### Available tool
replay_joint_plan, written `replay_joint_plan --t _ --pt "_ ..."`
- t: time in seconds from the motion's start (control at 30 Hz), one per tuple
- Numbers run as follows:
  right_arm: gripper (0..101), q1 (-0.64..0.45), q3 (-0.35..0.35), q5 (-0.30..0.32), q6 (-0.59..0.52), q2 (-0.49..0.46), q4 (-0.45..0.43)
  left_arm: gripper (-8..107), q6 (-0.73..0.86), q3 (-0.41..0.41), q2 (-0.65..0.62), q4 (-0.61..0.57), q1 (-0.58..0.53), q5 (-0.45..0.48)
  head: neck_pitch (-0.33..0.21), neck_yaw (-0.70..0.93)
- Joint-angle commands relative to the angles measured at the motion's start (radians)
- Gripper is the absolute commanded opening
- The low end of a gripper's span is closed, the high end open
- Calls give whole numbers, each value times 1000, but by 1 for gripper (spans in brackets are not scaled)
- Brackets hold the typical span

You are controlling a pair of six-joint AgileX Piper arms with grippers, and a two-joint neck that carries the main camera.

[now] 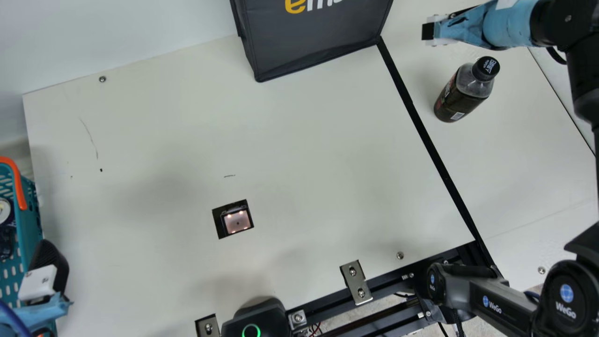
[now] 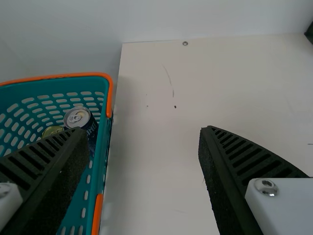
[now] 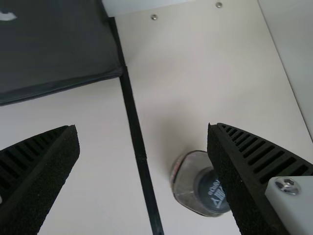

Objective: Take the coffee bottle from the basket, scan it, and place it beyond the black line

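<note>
The dark coffee bottle stands upright to the right of the black line. Above it in the main view is my right gripper, apart from the bottle. The right wrist view has the right gripper open, with the bottle partly behind one finger. My left gripper is at the main view's lower left, by the teal basket. In the left wrist view the left gripper is open and nothing is between its pads; the basket lies partly behind one finger.
A lit scanner window is set into the table. A dark grey bag stands at the back beside the black line's end. A can sits in the basket. Metal brackets and a black frame edge the front.
</note>
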Motion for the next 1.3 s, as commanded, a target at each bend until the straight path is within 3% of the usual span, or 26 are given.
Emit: replay_joint_plan --t 0.0,0.63,1.27 --pt "91 25 -3 -1 7 -3 -3 90 0 0 0 0 0 0 -27 -2" --pt "91 182 31 -94 35 -76 36 90 0 0 0 0 0 0 -27 -2" --pt "91 266 74 -115 60 -174 66 90 0 0 0 0 0 0 -27 -2"
